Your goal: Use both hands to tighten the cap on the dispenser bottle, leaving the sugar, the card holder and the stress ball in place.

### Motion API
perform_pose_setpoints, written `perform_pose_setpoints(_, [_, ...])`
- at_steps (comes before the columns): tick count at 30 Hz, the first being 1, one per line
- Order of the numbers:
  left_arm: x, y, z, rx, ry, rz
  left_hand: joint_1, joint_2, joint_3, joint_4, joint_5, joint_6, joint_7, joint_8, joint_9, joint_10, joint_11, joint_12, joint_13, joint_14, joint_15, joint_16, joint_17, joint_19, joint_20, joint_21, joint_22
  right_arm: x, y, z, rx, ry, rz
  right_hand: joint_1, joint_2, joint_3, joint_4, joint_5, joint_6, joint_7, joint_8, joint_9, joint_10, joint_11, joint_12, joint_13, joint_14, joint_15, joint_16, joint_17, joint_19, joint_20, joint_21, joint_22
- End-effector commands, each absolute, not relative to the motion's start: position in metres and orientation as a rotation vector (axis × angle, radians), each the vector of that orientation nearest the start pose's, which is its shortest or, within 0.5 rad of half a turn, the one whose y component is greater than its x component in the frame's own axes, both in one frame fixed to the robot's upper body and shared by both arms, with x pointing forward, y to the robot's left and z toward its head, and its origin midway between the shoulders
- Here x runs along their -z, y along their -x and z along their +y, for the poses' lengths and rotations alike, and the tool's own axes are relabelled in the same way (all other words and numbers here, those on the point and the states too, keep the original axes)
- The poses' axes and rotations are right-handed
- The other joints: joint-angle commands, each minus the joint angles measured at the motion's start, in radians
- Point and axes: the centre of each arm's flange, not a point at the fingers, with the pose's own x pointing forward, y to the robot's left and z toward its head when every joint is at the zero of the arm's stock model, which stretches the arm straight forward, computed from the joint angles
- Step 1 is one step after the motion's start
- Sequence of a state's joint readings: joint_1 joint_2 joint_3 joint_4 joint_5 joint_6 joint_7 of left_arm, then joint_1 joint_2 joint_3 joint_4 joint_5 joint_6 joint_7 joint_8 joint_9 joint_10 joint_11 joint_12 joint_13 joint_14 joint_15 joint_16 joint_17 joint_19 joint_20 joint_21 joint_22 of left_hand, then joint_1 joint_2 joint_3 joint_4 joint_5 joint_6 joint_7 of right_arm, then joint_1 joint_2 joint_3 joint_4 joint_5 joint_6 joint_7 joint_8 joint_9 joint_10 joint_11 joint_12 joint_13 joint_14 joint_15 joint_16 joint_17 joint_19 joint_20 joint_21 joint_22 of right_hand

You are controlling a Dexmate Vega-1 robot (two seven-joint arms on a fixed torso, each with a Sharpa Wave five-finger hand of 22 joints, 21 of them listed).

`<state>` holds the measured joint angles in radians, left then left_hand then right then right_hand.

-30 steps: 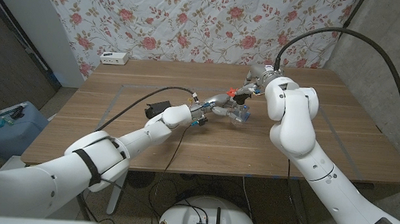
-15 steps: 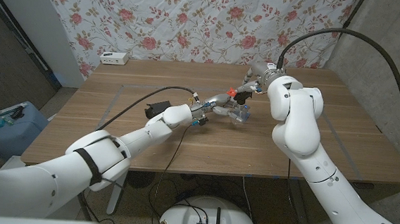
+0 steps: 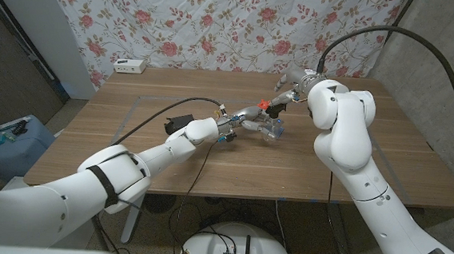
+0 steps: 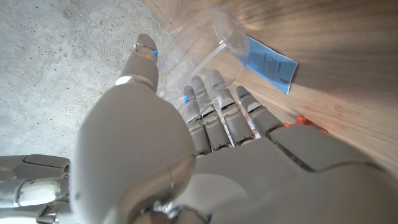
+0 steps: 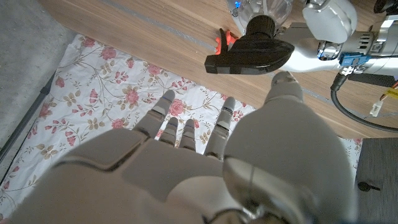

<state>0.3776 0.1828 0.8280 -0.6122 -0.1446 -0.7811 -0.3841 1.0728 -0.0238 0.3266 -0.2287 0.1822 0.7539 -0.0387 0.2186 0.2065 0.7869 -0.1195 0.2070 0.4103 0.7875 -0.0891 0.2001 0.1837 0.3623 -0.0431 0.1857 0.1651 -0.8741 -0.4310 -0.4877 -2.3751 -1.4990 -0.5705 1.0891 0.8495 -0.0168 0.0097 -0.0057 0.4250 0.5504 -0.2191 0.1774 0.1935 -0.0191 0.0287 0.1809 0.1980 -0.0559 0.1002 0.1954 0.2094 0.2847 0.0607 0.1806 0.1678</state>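
Dispenser bottle [image 3: 272,129] is standing near the middle of the tabletop [image 3: 130,144], toward the far side, clear plastic body with a black pump cap [image 5: 250,52] on top. Left hand [image 3: 248,117] is reaching in from the near left and wrapping its fingers [image 4: 219,115] around the clear body; the left wrist view is showing them curled against the transparent wall, so it is gripping the bottle. Right hand [image 3: 294,85] is hovering just behind and above the bottle; in the right wrist view its fingers [image 5: 188,127] are lying loosely apart, holding nothing, not touching the cap.

A blue card [image 4: 268,64] is lying on the wood just beside the bottle base, and something small and red-orange [image 4: 303,119] is showing up beside the black pump cap; cannot tell what it is.

Handling guess: bottle is looking light and probably near empty, thin-walled, smooth and slippery, likely to flex or spin if squeezed low. Best hold is the body mid-height with the left hand for bracing, while the right takes the black cap at its round collar under the spout, not the spout nozzle, which would lever sideways and tip it.
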Motion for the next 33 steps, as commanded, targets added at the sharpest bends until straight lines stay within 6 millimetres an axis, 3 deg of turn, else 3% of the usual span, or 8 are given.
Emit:
perform_pose_setpoints(1, [0.023, -0.672, 0.054, 0.842, -0.707, -0.766, -0.039, 0.111, 0.073, 0.071, 0.006, 0.087, -0.023, 0.008, 0.006, 0.004, -0.001, 0.006, 0.004, 0.012, -0.074, 0.005, 0.004, 0.003, -0.063, 0.001, 0.002, -0.11, -0.441, -0.146, 0.08, 1.617, -0.208, 0.02, -0.003, 0.005, -0.02, 0.0, -0.044, 0.0, -0.002, 0.006, -0.039, 0.008, -0.003, 0.004, -0.023, 0.014, -0.005, 0.003, -0.018, 0.011, -0.002, 0.0])
perform_pose_setpoints(7, [0.021, -0.674, 0.054, 0.835, -0.706, -0.766, -0.037, 0.112, 0.074, 0.07, 0.007, 0.087, -0.022, 0.008, 0.006, 0.003, 0.0, 0.006, 0.004, 0.011, -0.074, 0.005, 0.003, 0.003, -0.063, 0.001, 0.002, -0.111, -0.447, -0.142, 0.078, 1.644, -0.127, 0.03, -0.003, 0.007, -0.032, 0.002, -0.148, 0.002, -0.006, 0.007, -0.106, 0.022, -0.002, 0.004, -0.061, 0.031, -0.004, 0.006, -0.051, 0.03, -0.001, 0.0])
perform_pose_setpoints(15, [0.02, -0.674, 0.053, 0.831, -0.707, -0.77, -0.038, 0.111, 0.074, 0.071, 0.007, 0.086, -0.022, 0.008, 0.006, 0.005, 0.001, 0.007, 0.004, 0.011, -0.071, 0.005, 0.003, 0.003, -0.063, 0.001, 0.002, -0.108, -0.457, -0.14, 0.093, 1.677, -0.074, 0.015, -0.009, 0.0, -0.03, 0.0, -0.215, 0.006, -0.007, 0.009, -0.133, 0.035, 0.002, 0.005, -0.075, 0.042, -0.001, 0.008, -0.066, 0.041, -0.001, 0.0])
perform_pose_setpoints(33, [0.02, -0.672, 0.049, 0.835, -0.71, -0.776, -0.038, 0.112, 0.074, 0.071, 0.007, 0.087, -0.022, 0.008, 0.006, 0.008, 0.002, 0.008, 0.005, 0.012, -0.072, 0.005, 0.003, 0.003, -0.063, 0.001, 0.002, -0.097, -0.462, -0.139, 0.142, 1.674, -0.09, -0.023, -0.018, -0.017, -0.016, -0.003, -0.162, 0.036, 0.032, 0.015, -0.115, 0.039, 0.019, 0.006, -0.058, 0.037, 0.012, 0.009, -0.054, 0.039, 0.008, 0.0])
